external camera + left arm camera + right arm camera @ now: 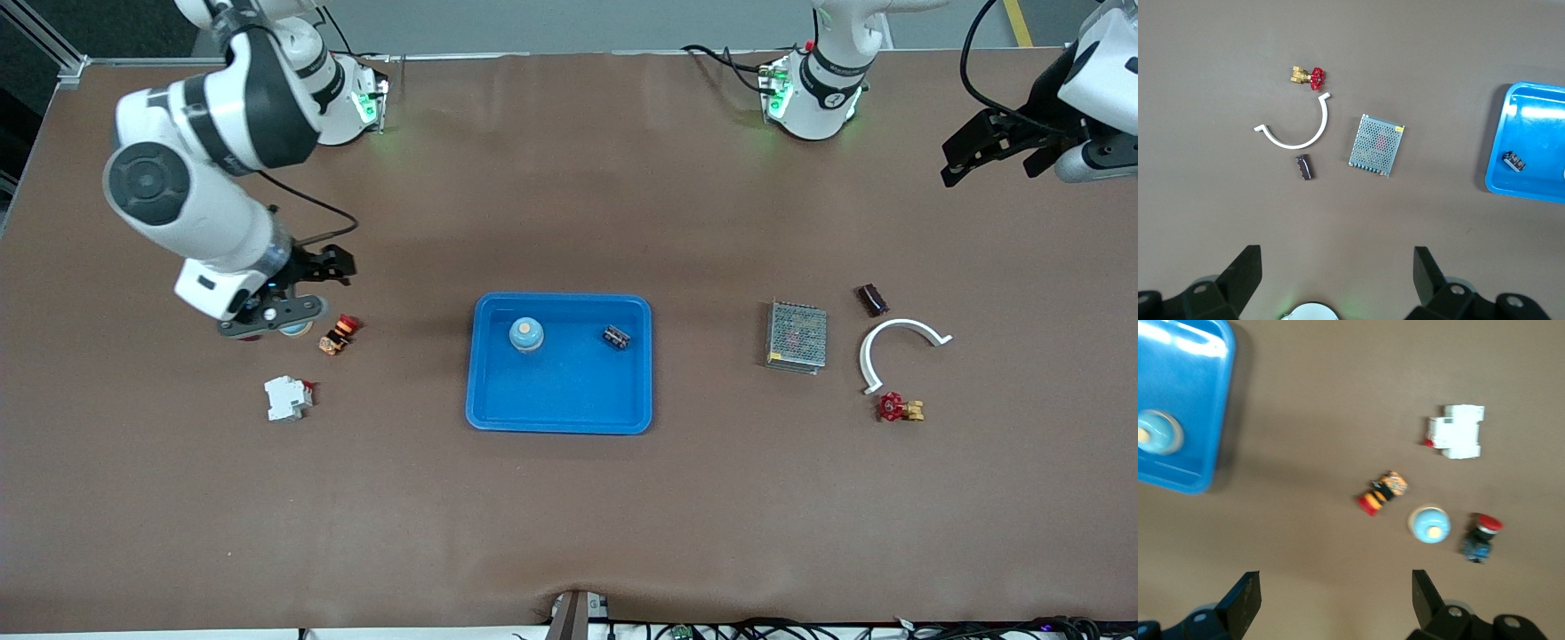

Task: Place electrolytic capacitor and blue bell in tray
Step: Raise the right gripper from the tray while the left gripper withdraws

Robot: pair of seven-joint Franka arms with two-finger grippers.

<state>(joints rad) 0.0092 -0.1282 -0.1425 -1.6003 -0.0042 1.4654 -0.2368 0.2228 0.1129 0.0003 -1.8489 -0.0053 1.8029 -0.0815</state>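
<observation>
Blue bell [526,334] sits in the tray [560,418], toward the corner by the right arm's end on the side nearest my bases; dome up, so it rests stable on its flat base

Electrolytic capacitor [616,337] also in the tray, lying on its side near the rim toward the left arm's end; on its side it should not topple. Both task pieces look delivered, judging by how they lie

Tray itself mid-table, well clear of every edge

My right gripper [283,313] hangs over the clutter toward the right arm's end of the table, fingers [1245,603] spread wide, holding nothing. Below it: a second bell [1429,523], a small orange-and-red part [337,338] beside it, a red-capped button [1481,537] and a white breaker [288,397]. The second bell is a lookalike, outside the tray; I judge it a distractor, no reason to lift it

My left gripper [994,151] waits high by the left arm's end edge, fingers [1241,270] parted and empty. Under its view: metal mesh box [797,336], white curved clip [898,347], dark small block [872,300], red-handled valve [898,408], all untouched
</observation>
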